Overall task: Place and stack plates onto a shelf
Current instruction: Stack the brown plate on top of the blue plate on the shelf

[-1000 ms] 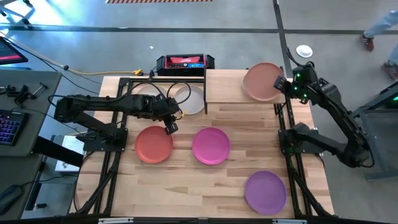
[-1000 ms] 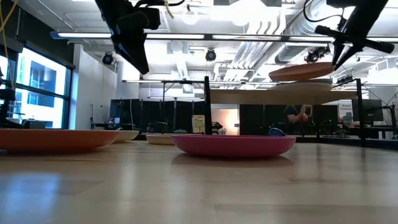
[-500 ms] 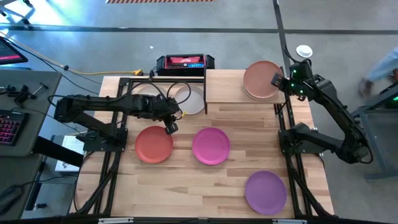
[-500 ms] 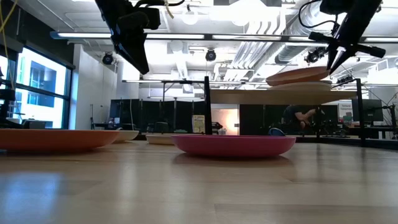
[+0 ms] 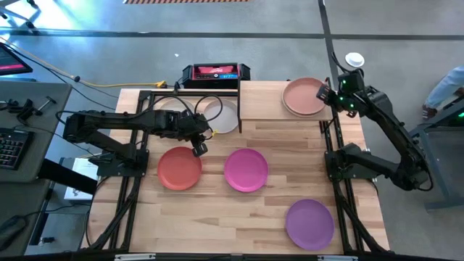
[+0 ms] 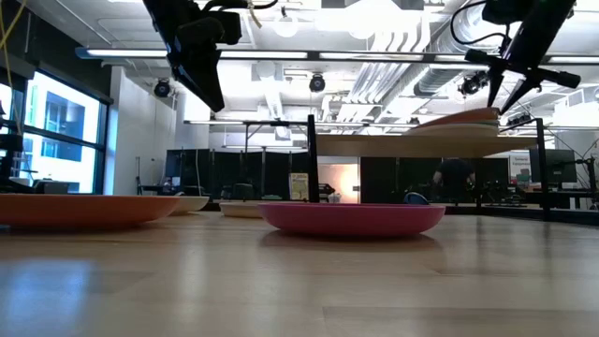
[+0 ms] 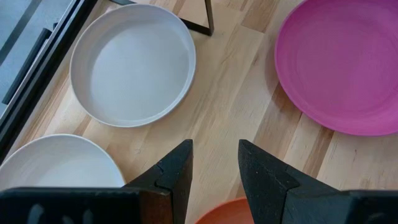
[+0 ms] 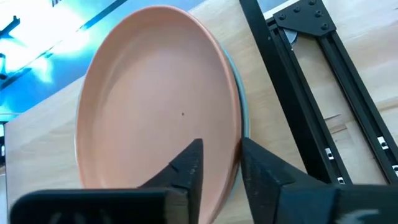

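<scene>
no readable writing, red-labelled black box behind shelf

We see bare bench along the near edge at 6 and 7 o'clock, open to any approach. Across the middle, the orange-red plate, magenta plate and, nearer at 5 o'clock, the purple plate block the way, with narrow lanes between. At 12 o'clock the shelf has free board beside its stacked plates; black posts and the right hand crowd it.
</scene>
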